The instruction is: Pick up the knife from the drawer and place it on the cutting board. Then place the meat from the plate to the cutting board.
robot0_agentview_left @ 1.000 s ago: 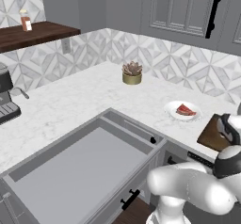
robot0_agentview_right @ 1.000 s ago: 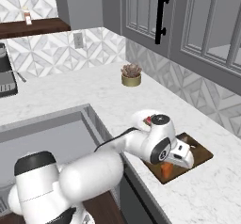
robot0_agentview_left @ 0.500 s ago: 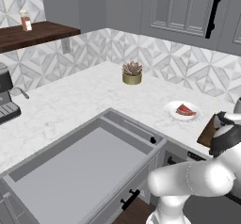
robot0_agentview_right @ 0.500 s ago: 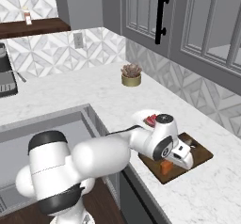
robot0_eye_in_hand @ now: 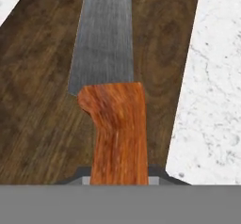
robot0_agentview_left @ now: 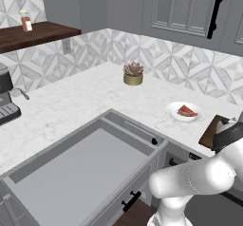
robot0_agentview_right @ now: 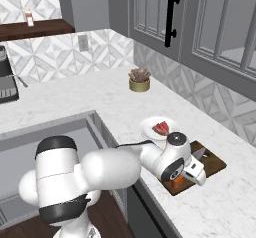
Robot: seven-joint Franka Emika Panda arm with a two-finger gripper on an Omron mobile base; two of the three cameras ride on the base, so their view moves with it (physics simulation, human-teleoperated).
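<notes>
Drawer (robot0_agentview_left: 80, 173) pulled wide open at the front, grey floor bare, black bar handle on its face. End effector (robot0_agentview_right: 186, 174) low over the near end of the cutting board (robot0_agentview_right: 212, 161) on the tabletop (robot0_agentview_right: 100, 102), clenched on the knife (robot0_eye_in_hand: 113, 100) by its orange handle in the hand view, grey blade running away along the dark wood. Just behind the board the white plate (robot0_agentview_left: 174, 117) carries the meat (robot0_agentview_left: 187, 111), and farther back a small potted succulent (robot0_agentview_left: 133, 73) stands near the tiled wall.
</notes>
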